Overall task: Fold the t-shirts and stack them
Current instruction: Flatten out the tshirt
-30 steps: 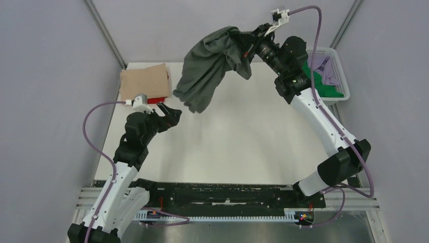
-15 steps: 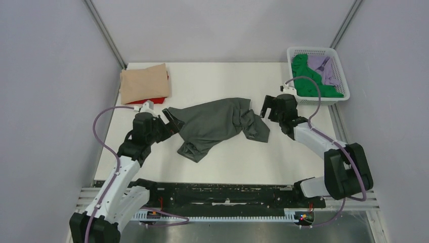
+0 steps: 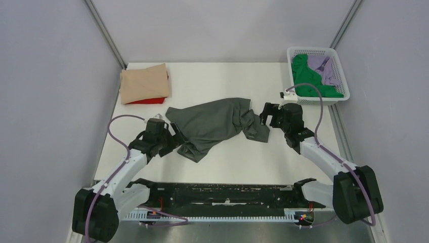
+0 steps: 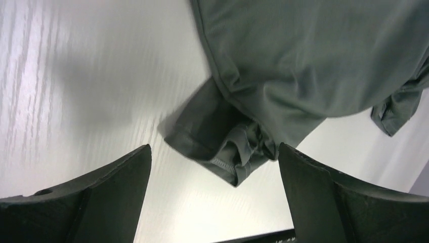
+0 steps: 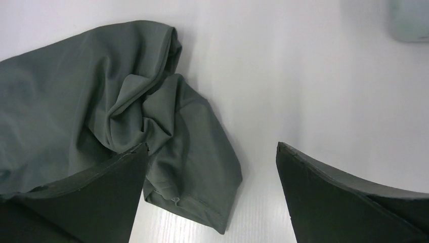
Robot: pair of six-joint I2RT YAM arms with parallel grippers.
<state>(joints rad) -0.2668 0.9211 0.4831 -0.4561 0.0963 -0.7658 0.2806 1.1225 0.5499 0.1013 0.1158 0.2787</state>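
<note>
The dark grey t-shirt (image 3: pixel 215 124) lies crumpled across the middle of the table, also seen in the left wrist view (image 4: pixel 303 61) and the right wrist view (image 5: pixel 76 101). My left gripper (image 3: pixel 177 137) is open at its lower-left end, and a bunched hem (image 4: pixel 238 152) lies just ahead of the jaws (image 4: pixel 215 202). My right gripper (image 3: pixel 266 115) is open at the shirt's right end, low over a sleeve (image 5: pixel 197 167), with nothing gripped (image 5: pixel 210 197). A folded tan t-shirt (image 3: pixel 144 83) rests on a red one (image 3: pixel 146 100) at the back left.
The white lattice basket (image 3: pixel 313 49) stands at the back right corner, holding a green t-shirt (image 3: pixel 308 83) and a lilac one (image 3: pixel 326 68). Frame posts rise at both back corners. The black rail (image 3: pixel 227 195) runs along the near edge.
The right gripper, which held the grey shirt high in the air, has let it go and come down beside it. The shirt now lies on the table. The left gripper moved nearer, to the shirt's lower-left end.
</note>
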